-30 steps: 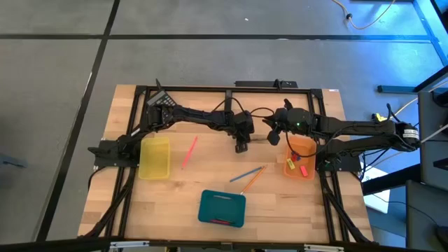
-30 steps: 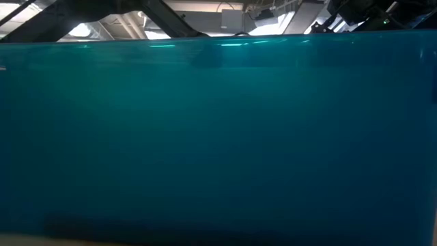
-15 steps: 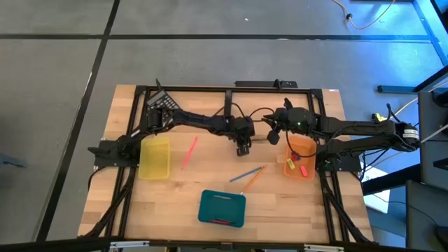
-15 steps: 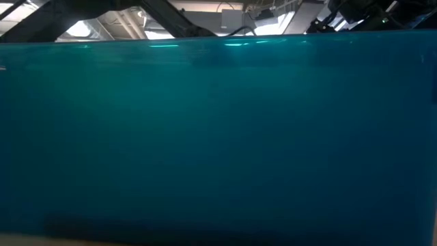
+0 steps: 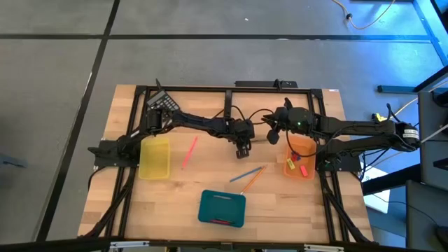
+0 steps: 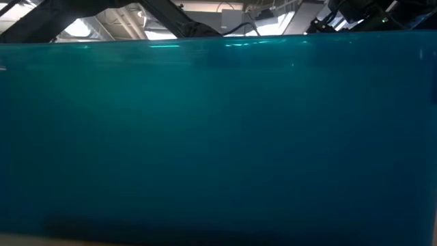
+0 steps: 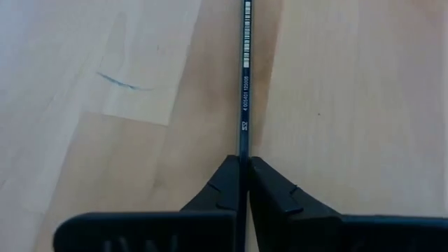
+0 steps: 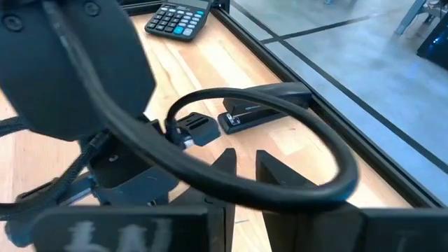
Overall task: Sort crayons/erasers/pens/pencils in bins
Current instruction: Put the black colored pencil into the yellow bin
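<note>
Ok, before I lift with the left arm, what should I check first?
1. Left gripper shut on the dark stick: ok.
2. Stick centred between the fingers: ok.
3. Pen or pencil, so which bin: cannot tell.
4. Yellow bin unobstructed: ok.
5. Right gripper, beside the orange bin, clear of the left arm's path: cannot tell, they are close.
6. Low view usable: not ok, a teal surface fills it.
</note>
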Available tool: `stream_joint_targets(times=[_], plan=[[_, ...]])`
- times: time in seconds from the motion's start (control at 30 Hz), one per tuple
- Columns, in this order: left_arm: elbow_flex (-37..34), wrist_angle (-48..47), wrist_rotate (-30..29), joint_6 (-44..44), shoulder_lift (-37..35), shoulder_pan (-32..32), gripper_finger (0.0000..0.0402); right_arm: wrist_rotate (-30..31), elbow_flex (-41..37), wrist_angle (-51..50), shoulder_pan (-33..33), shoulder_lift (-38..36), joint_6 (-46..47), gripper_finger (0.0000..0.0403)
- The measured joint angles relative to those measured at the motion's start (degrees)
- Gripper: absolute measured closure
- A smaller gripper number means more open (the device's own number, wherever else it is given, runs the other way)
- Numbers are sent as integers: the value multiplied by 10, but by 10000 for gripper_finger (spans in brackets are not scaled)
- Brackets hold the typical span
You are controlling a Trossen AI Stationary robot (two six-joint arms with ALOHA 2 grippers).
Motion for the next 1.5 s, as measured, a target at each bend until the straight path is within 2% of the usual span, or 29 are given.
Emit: stream_joint_targets(times=[0.23,0.53,0.83,1.03,1.23,1.33,1.5], plan=[[-3,-64,-3,-6,-29,-4,393,0,0,4,0,0,9,343],[-2,-157,-79,-51,-66,-36,394,-21,0,20,10,0,55,343],[-11,-193,-133,-84,-104,-95,385,-24,0,48,91,0,136,343],[-101,-188,-185,-121,-179,-109,383,53,0,42,163,0,178,343],[-244,-179,-215,-211,-311,-118,392,119,0,44,198,0,189,343],[-299,-259,-223,-312,-383,-139,392,142,0,45,201,0,189,343],[-355,-410,-259,-500,-491,-210,391,167,0,40,200,2,180,343]])
